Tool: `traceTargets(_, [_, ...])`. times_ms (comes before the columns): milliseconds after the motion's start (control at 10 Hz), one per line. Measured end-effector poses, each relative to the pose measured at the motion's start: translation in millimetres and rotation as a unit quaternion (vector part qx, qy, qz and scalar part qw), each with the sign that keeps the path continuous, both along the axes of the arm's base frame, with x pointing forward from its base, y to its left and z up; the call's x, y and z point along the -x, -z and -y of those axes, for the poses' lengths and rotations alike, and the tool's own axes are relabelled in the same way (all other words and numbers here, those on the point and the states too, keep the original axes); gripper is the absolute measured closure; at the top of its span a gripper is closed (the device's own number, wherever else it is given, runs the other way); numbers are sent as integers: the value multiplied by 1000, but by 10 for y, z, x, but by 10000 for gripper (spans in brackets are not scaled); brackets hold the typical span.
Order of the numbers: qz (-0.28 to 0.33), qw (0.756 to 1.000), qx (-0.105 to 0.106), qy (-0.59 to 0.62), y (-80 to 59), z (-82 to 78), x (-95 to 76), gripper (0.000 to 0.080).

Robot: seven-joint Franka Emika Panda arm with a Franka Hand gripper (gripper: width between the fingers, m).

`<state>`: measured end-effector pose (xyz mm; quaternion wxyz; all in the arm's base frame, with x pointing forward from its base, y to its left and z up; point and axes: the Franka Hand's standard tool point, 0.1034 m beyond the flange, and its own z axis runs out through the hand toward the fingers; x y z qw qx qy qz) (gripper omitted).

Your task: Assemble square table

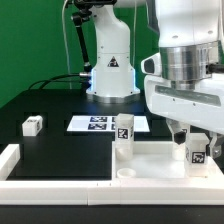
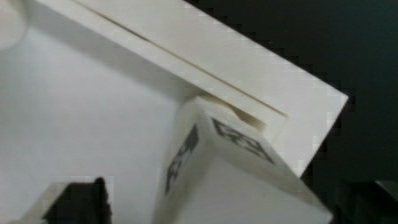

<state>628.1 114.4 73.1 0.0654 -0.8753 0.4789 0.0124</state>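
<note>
Leg [image 1: 197, 151] stands upright at the tabletop [image 1: 155, 160] corner on the exterior view's right, apparently seated so it needs no support. Gripper [image 1: 193, 137] straddles it, jaws spread, fingers [image 2: 71, 200] clear: released. Second leg [image 1: 124, 131] also upright.

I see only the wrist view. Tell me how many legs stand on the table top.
Observer: Three. The near leg stands inside the open gripper. A far leg stands at the table top corner, toward the exterior view's left.
Operator: Report any loose leg.
Observer: The loose leg lies on the black table, at the exterior view's far left.
Operator: Describe what's behind the far leg.
Observer: The marker board lies flat just behind it.
</note>
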Motion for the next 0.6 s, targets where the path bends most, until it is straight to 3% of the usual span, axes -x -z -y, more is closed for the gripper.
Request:
traceTargets(300, [15,992,10,-128,-2,-4,-1,153])
traceTargets(400, [23,974,27,-225,-18,-43,-9,151])
traceTargets(600, [35,944,35,-326,-18,-72,-15,151])
